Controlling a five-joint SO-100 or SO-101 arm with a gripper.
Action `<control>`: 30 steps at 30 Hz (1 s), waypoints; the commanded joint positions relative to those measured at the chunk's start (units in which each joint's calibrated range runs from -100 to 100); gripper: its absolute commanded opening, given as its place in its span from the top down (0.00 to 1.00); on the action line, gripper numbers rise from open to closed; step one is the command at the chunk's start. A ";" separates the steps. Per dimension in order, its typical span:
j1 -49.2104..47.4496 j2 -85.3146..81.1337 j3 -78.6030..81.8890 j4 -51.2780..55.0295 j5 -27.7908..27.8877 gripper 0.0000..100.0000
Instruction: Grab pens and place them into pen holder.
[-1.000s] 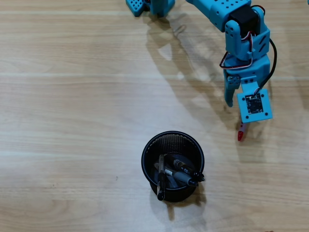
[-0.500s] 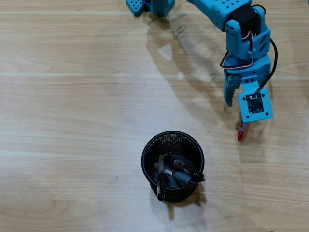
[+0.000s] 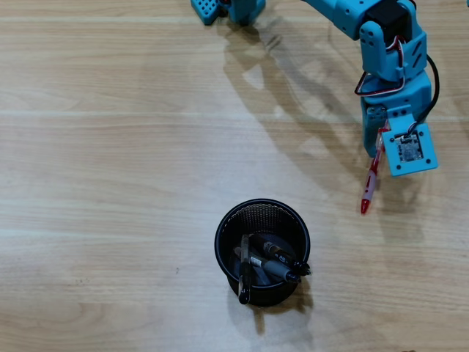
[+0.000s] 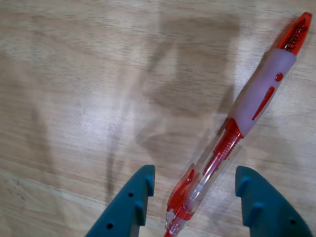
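A red and clear pen (image 3: 370, 183) lies on the wooden table at the right, its tip pointing toward the near edge in the overhead view. In the wrist view the pen (image 4: 237, 123) runs diagonally, its clip end between my two teal fingers (image 4: 138, 197). My gripper (image 4: 195, 185) is open around the pen with gaps on both sides. In the overhead view my gripper (image 3: 377, 143) sits over the pen's upper end. The black mesh pen holder (image 3: 227, 227) stands left of and nearer than the pen, with several dark pens inside.
The blue arm (image 3: 388, 51) reaches in from the top right. Its base (image 3: 227, 9) sits at the top edge. The wooden table (image 3: 110, 183) spreads wide to the left.
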 commanded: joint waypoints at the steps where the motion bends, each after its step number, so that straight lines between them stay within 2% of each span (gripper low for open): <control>1: 0.45 -0.40 -2.23 -0.11 -0.23 0.81; 24: 2.36 10.02 -5.29 -0.03 -0.23 0.82; 30: 2.45 10.94 -5.38 -0.03 -0.28 0.95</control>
